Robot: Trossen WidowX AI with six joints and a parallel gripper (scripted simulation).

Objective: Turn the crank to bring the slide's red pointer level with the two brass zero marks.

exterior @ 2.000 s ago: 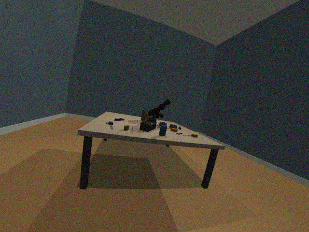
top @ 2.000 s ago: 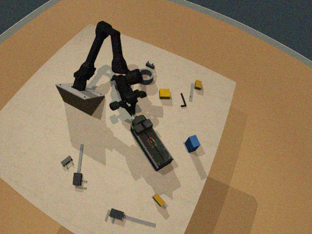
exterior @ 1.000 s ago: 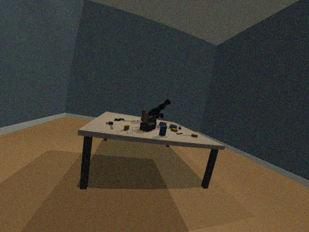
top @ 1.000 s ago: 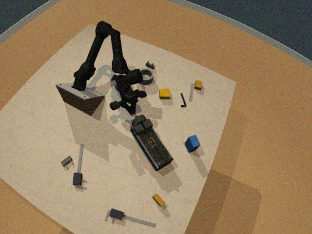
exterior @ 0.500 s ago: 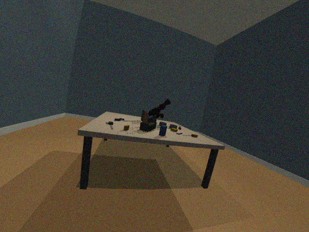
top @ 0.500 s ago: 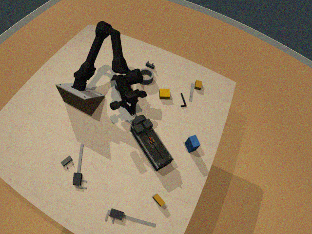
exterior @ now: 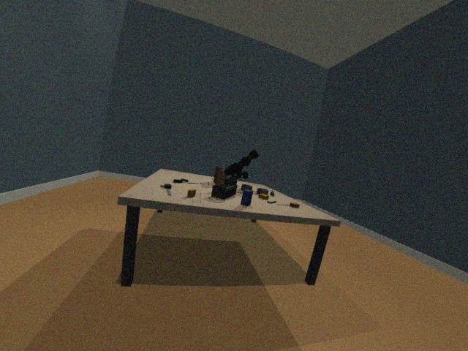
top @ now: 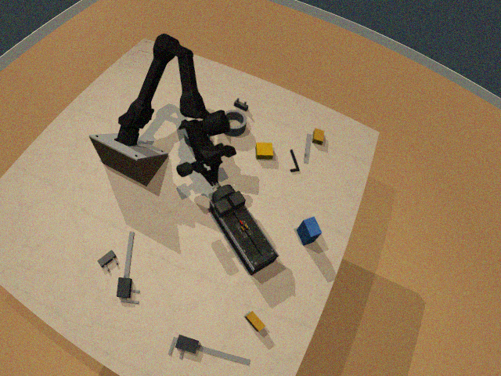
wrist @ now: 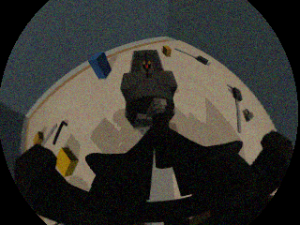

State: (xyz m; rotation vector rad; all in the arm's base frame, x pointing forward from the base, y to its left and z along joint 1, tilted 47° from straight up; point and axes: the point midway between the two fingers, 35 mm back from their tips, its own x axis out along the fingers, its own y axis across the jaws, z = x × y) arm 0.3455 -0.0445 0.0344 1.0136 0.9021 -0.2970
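Note:
The dark machine (top: 254,252) (exterior: 223,190) (wrist: 149,86) stands on the table, a long box with raised blocks at the end nearest the arm. The red pointer (top: 241,222) is small on its top slot, beside the brass zero marks (top: 244,227). In the top view it looks slightly towards the crank end from them; exact level is too small to tell. My gripper (top: 216,185) (wrist: 157,129) is at the crank end, shut on the crank handle, which the dark fingers mostly hide. Grey crank parts (wrist: 142,121) show just beyond the fingertips in the wrist view.
A blue block (top: 309,231) (exterior: 246,197) (wrist: 100,65) stands beside the machine. A yellow block (top: 264,150) (wrist: 67,162), a grey ring (top: 243,124) and a black L-shaped piece (top: 295,160) lie on the arm's other side. Grey-handled tools (top: 124,287) (top: 187,344) lie farther off.

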